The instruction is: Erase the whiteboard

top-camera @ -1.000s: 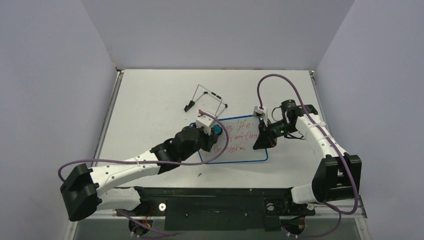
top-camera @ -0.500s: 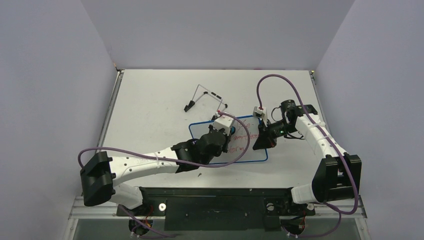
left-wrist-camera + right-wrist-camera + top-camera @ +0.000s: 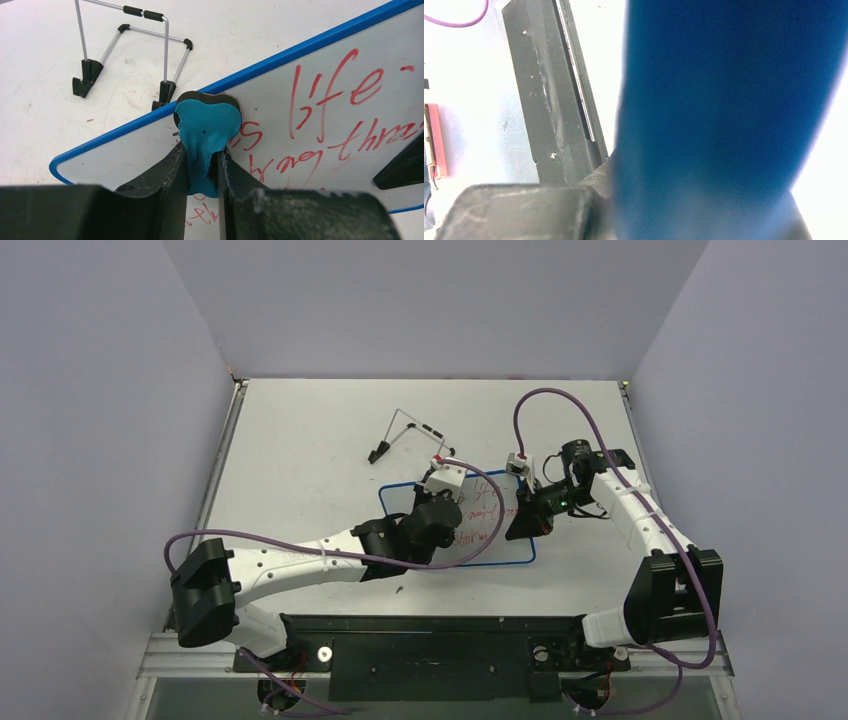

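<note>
Wiping step. The whiteboard [image 3: 492,543] is held up mid-frame over the worktop [image 3: 300,440]. The left gripper [image 3: 202,162], closed on a blue eraser [image 3: 207,122], presses near the board's upper rim. The right gripper [image 3: 527,516] appears clamped on its right edge. Next, judged: sweep firmly across the red writing [image 3: 350,115] at frame right.

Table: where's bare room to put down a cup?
Bare: the left side, between the table edge and wire stand; also the far strip behind it. Crowded: the middle, where the left gripper with eraser and right gripper meet the whiteboard.
</note>
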{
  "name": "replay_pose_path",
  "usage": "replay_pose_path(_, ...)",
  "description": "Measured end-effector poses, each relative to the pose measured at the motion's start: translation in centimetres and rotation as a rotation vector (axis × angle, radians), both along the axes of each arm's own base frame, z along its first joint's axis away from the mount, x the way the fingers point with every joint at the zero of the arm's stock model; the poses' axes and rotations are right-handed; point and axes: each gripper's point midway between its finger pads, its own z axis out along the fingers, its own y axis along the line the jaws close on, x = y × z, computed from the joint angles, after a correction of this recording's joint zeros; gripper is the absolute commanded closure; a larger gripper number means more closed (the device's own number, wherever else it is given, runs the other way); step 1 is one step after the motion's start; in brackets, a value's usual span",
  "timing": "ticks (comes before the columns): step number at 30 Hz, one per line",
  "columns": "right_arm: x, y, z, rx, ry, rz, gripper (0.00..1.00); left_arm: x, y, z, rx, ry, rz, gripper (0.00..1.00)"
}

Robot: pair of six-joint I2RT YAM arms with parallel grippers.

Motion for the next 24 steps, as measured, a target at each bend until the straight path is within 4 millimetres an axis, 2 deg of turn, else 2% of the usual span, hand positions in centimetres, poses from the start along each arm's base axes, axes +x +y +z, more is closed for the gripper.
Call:
replay_pose_path(6, 0.0, 0.0, 0.0, 0.0, -0.001, 0.001, 1.0, -0.7, -0.6, -0.3, 0.002, 0.004, -0.024, 1.0)
replay_pose_path(13, 0.0, 0.0, 0.0, 0.001, -0.008, 0.006, 1.0, -2.6, -1.5, -2.4, 0.053, 0.024, -0.077, 1.0)
replay_pose_path(19, 0.0, 0.0, 0.0, 0.001, -0.006, 0.005, 1.0, -1.9, -0.7, -2.4, 0.068, 0.011, -0.038, 1.0)
replay_pose_path(24, 0.0, 0.0, 0.0, 0.0, 0.0, -0.001, 1.0, -0.8, 1.3, -2.3, 0.061, 0.012, -0.005, 1.0)
